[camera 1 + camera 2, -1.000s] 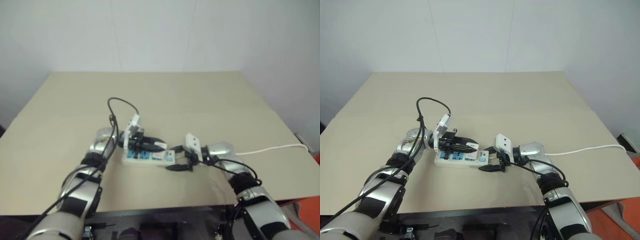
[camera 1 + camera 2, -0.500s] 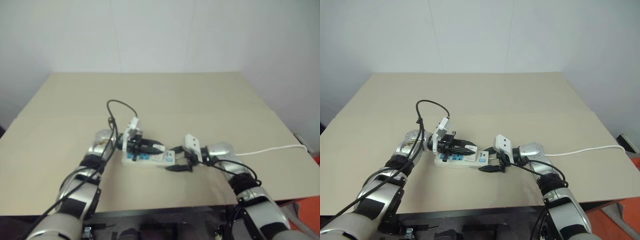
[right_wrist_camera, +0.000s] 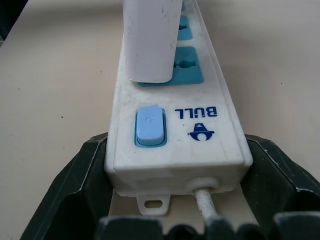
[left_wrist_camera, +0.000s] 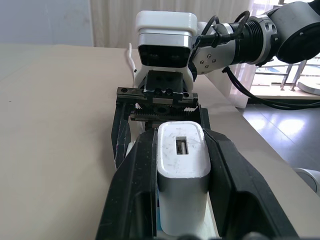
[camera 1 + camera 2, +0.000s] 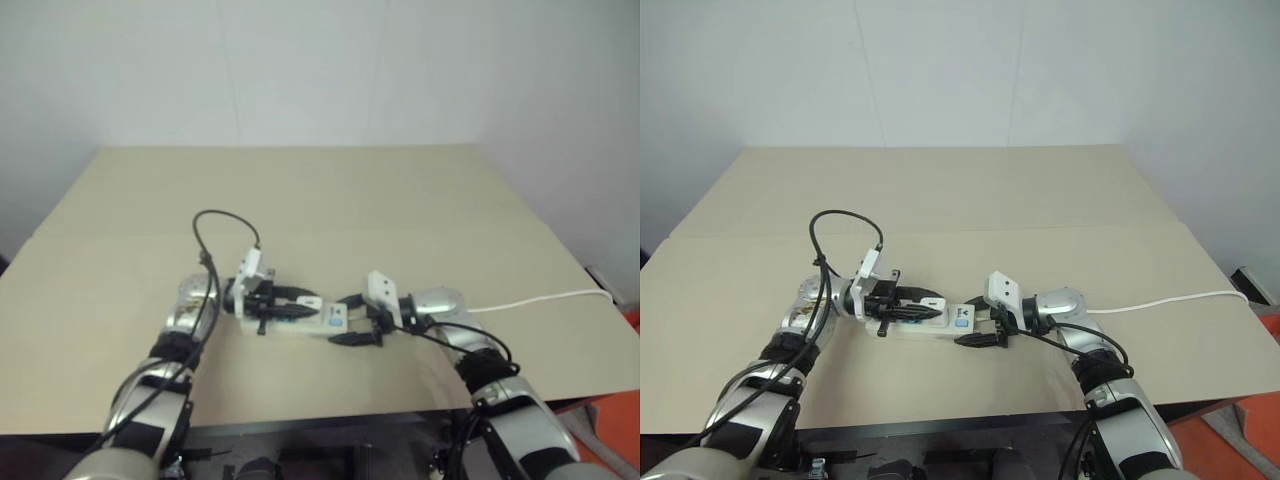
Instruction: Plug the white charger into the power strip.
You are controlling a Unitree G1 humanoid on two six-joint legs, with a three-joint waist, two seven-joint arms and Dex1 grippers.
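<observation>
Since a second ago our left arm has sunk and drawn back toward our left, so the charger it carries now sits low against the strip instead of hovering over it; the right arm and the strip have kept their places.

We work on a broad tan counter point(image 5: 1040, 200), with the power strip point(image 5: 940, 325) lying near its front edge, lengthwise between our two arms. Its thin white cord point(image 5: 1170, 300) runs off over the counter to our right.

Our right end effector point(image 5: 978, 330) brackets the cord end of the strip. Its jaws stand wide, one on each long side, at or very near the casing by the blue switch point(image 3: 150, 126); whether they press on it we cannot tell.

Our left end effector point(image 4: 181, 200) is clamped tight on the white charger point(image 4: 181, 170), fingers point(image 4: 137, 200) flat against its two sides.

In the right wrist view the charger's body stands upright on the blue socket point(image 3: 172, 70) nearest the switch, its lower edge down at the socket face.

We judge that we are at the insertion step, and that it is nearly or wholly done: we cannot see the prongs, so we cannot say how deep they sit.

Next, as we read it, comes a firm straight push into the socket while the right side steadies the strip, then a release of the left jaws and a clean withdrawal that does not drag the charger out.
</observation>
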